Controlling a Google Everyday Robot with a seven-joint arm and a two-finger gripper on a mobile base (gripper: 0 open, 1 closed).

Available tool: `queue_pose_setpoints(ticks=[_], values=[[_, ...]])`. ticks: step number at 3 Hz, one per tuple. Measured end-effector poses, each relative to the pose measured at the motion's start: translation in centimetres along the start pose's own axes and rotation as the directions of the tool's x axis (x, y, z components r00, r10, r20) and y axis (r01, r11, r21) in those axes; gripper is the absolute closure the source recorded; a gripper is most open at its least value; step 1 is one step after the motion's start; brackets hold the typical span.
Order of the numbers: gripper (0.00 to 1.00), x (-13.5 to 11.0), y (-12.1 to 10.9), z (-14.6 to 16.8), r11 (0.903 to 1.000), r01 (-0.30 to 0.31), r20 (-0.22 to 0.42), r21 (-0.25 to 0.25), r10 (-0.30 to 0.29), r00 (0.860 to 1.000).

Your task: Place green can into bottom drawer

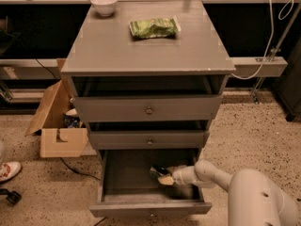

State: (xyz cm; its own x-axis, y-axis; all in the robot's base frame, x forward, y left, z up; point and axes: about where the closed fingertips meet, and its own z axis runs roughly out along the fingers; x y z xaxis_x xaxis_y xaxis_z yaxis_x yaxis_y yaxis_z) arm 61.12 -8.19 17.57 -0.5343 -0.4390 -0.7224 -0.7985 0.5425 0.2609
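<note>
The green can [158,172] sat right at the tip of the gripper [164,178], down inside the bottom drawer [127,182], a dark shiny lump just beyond the pale end of the tool. And there was the gripper itself, low over the drawer floor, right of the middle. Whether it had the can clamped or had eased off, the view could not tell.

The placement looked deliberate. The bottom drawer stood pulled well out, which gave the arm [211,173] room to come in from the right, passing under the partly open drawers above. The can was low by the floor, probably so it could be set down rather than dropped.

Outward from the gripper: directly above it, the middle drawer [148,139], then the top drawer [148,108], both slightly pulled out and likely left that way because the job needed neither. Far above and a little to its left, on the cabinet top [141,51], lay a light-green snack bag [154,27] and, farther back left, a white bowl [104,4]. Well to the gripper's left, on the floor, sat an open cardboard box [61,142] and a shoe [8,170].

The tally: one can, three drawers, all at least partly open, one bag, one bowl, one box, one shoe, one arm, one gripper.
</note>
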Motion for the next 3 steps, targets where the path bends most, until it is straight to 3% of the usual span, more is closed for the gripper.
queue_pose_setpoints(ticks=[1,2,3], values=[[0.00,0.9,-1.0,-0.3,0.9996,-0.011,-0.019,0.027,0.012,1.000],[0.00,0.0,-1.7,-3.1,0.9966,0.017,0.009,0.080,-0.018,1.000],[0.00,-1.7,-1.3,-8.1,0.9883,0.065,0.082,0.138,-0.077,0.994]])
